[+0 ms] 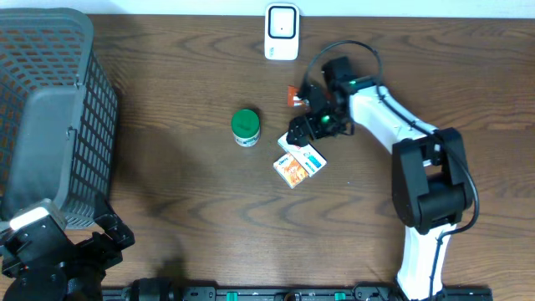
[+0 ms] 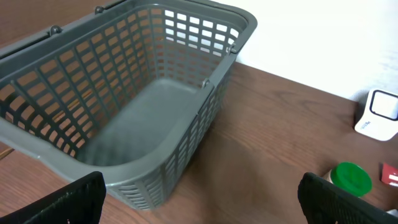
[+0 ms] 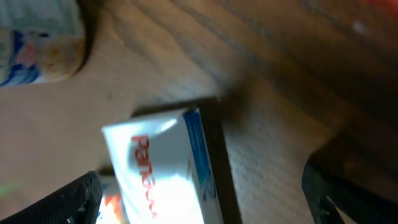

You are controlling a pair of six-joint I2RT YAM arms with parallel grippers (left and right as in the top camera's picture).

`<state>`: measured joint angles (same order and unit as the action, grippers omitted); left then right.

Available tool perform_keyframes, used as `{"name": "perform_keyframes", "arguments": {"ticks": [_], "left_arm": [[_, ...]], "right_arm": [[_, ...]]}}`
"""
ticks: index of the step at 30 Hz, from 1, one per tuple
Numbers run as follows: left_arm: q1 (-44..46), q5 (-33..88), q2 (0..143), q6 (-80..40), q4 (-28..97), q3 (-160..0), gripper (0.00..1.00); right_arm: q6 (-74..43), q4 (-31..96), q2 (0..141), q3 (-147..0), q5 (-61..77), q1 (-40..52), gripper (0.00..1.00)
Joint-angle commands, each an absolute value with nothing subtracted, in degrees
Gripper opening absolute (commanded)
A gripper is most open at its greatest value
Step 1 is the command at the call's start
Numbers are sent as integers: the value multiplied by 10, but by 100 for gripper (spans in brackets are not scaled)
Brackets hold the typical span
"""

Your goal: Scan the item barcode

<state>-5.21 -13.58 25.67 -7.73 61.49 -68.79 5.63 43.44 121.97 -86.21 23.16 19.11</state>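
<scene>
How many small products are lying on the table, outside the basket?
4. A green-lidded tub mid-table; right of it, an orange box and a blue-white box side by side; a red packet below the scanner, partly hidden. More may be hidden there.

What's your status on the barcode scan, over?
Left gripper open by basket; right gripper open over carton. Carton flat on table, unheld. Red item lies toward scanner.
</scene>
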Motion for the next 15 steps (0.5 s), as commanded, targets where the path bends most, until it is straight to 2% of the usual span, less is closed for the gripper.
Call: {"name": "perform_keyframes", "arguments": {"ticks": [1, 10, 15], "left_arm": [[-54, -130, 258, -82, 615, -684, 100], [-54, -130, 258, -82, 618, -684, 100], [-54, -131, 258, -82, 629, -684, 100]], "right_arm": [[36, 430, 1232, -856, 125, 229, 99], [25, 424, 1232, -856, -24, 300, 99], [25, 429, 1232, -855, -42, 305, 98]]}}
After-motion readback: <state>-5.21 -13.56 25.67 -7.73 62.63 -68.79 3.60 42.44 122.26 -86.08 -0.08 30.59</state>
